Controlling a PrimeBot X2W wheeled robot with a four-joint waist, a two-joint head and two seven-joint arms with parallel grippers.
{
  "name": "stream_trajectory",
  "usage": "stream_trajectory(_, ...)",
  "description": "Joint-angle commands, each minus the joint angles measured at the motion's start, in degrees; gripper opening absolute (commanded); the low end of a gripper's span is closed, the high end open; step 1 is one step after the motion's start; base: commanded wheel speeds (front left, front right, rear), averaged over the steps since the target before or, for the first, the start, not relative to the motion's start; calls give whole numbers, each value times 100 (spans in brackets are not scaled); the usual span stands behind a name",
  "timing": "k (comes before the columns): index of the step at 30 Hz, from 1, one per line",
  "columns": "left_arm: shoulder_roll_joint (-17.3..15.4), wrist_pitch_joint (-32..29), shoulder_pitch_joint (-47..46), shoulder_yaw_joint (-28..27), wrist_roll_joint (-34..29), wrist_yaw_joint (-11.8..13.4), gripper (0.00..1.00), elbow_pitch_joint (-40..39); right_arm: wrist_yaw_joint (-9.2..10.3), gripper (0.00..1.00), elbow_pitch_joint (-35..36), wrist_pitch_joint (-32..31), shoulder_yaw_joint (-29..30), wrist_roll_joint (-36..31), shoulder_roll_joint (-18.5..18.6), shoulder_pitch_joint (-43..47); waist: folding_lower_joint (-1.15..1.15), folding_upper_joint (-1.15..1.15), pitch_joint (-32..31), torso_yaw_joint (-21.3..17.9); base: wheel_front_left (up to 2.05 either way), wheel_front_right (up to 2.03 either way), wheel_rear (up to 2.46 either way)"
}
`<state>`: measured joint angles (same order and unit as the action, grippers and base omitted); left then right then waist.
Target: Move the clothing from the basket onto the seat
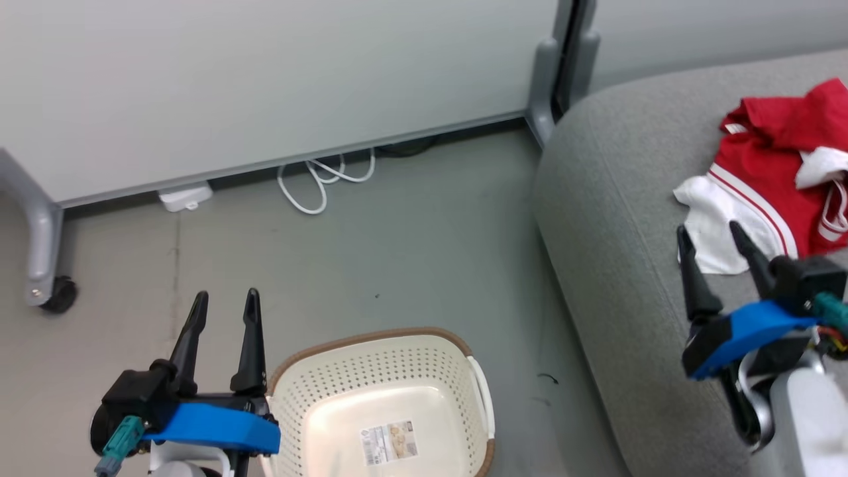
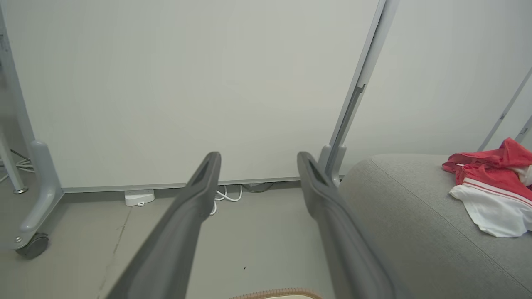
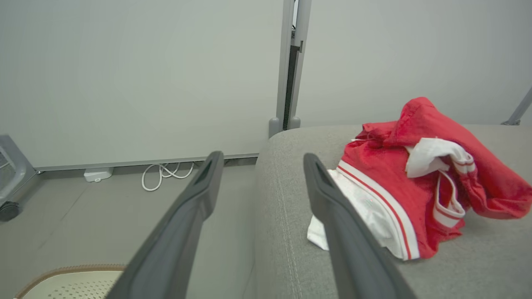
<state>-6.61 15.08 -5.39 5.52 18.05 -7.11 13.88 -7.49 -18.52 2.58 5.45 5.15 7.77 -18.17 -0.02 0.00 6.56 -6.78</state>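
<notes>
Clothing, a crumpled heap of red fabric with white panels and red-and-white striped trim, lies on top of the seat, a grey upholstered cushion with a rounded edge. Over the seat's near part, just short of the heap's white panel, hovers the right gripper, its two dark fingers spread apart; the right wrist view shows the seat's edge and the floor in the gap between them, and whether one finger brushes the white panel cannot be told. Off the seat's rounded edge, a little apart from it, the basket stands on the floor, its cream perforated wall and brown rim in view and a paper label showing on its bare bottom. Farther from the seat, just past the basket, the left gripper hangs with its fingers likewise parted and only floor between them. Beyond the seat's far corner runs a pale partition panel, with a looped white cable lying at its foot.
</notes>
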Motion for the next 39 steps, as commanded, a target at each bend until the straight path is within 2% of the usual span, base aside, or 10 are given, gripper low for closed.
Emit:
stream_trajectory(1,22,13,52,-59,-34,-39,100,59,-1,100,157,-3,-15,-60,-31,186,2,0,-154,170,0,0,0)
stream_trajectory(6,75,13,128,-171,-29,-41,100,276,-2,100,667,54,-90,-149,-233,720,2,0,-282,367,0,0,0)
stream_trajectory(11,89,14,166,-196,-30,-32,100,404,-2,100,865,112,-184,-182,-336,1101,2,0,-392,519,0,0,0)
stream_trajectory(23,31,14,268,-152,106,-34,100,609,-2,100,775,160,-283,-137,-483,1561,2,0,-618,657,0,0,0)
stream_trajectory(39,-9,14,286,-159,145,-35,100,695,-2,100,744,138,-387,18,-493,1636,2,0,-641,629,0,0,0)
